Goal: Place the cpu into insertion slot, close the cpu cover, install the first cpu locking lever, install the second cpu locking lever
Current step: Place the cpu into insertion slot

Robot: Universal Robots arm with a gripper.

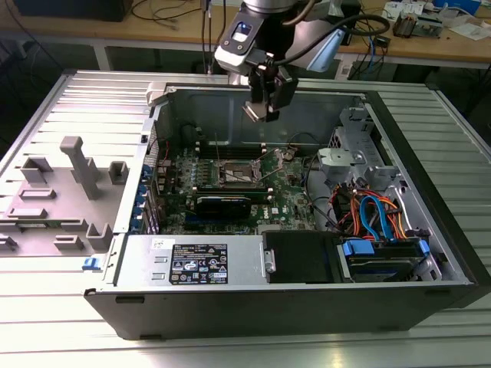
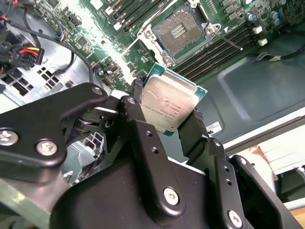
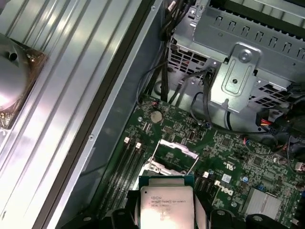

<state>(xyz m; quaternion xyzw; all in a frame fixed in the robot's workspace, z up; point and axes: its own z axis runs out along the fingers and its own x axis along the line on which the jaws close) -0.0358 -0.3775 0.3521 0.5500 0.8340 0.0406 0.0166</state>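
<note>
The black two-fingered gripper [image 1: 262, 107] hangs over the open black and grey metal computer case [image 1: 307, 303], which lies on its side on a ribbed silvery metal surface [image 1: 61, 100]. It is clenched on the small flat square cpu [image 2: 169, 107] with a dull silver metal top and a green edge. One black finger [image 2: 137, 93] presses each of two opposite sides, and the printed metal face is turned toward both wrist views. The cpu [image 3: 167, 205] is in the air, well apart from the green motherboard [image 1: 288, 192] on the floor of the case. The small square dark insertion slot [image 2: 177, 31] with a silvery metal rim lies uncovered in the second wrist view, its rows of contacts showing, with long narrow black memory slots [image 2: 228, 45] just beside it. A thin metal lever [image 2: 224, 38] stands tilted at the slot's edge. In the first wrist view the cpu cover [image 3: 177, 146], a thin silvery square frame plate with a large window, sits just past the held chip; how far it is raised I cannot tell. A perforated grey metal drive cage [image 3: 238, 62] stands near the motherboard. On the exterior view's left, a grey plastic fixture [image 1: 73, 165] rests on the surface beside the case.
</note>
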